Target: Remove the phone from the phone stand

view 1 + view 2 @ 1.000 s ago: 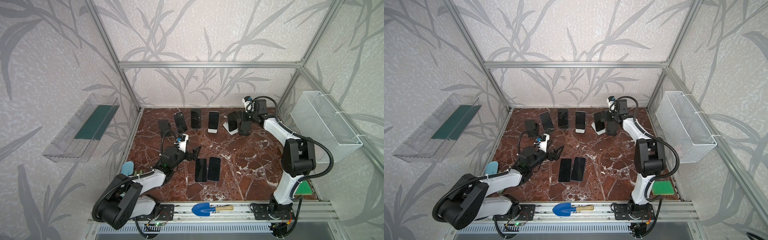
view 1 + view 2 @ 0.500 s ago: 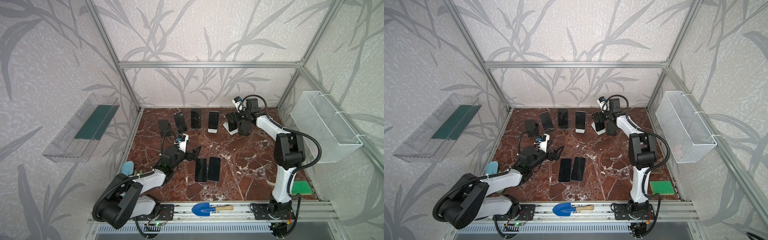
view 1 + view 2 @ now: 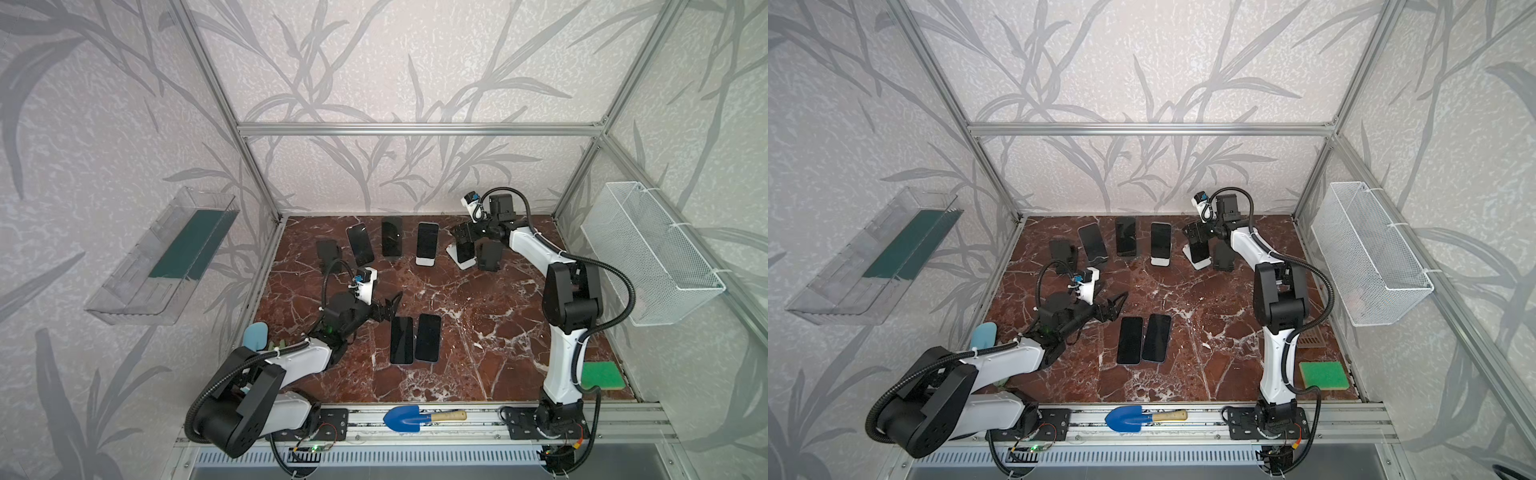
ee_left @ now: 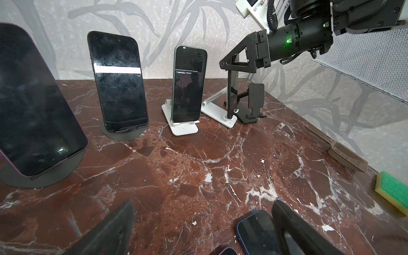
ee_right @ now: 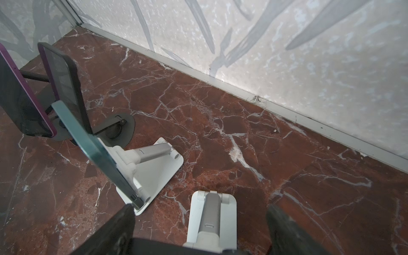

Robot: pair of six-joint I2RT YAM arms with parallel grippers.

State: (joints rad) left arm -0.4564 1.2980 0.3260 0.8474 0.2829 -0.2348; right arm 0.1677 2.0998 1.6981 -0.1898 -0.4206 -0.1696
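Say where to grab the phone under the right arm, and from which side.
Take the phone by its long edges near the top, coming from above. It stands almost upright, its bottom edge in the lip of the stand, so it likely lifts straight out.

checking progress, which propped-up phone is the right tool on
The dark phone on the skewed white folding stand: the right tool straddles its top edge. The other three stand untouched.

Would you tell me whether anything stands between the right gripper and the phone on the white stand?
Nothing visible does: the right gripper straddles the top of the phone on the white stand; the empty black stand sits beside it.
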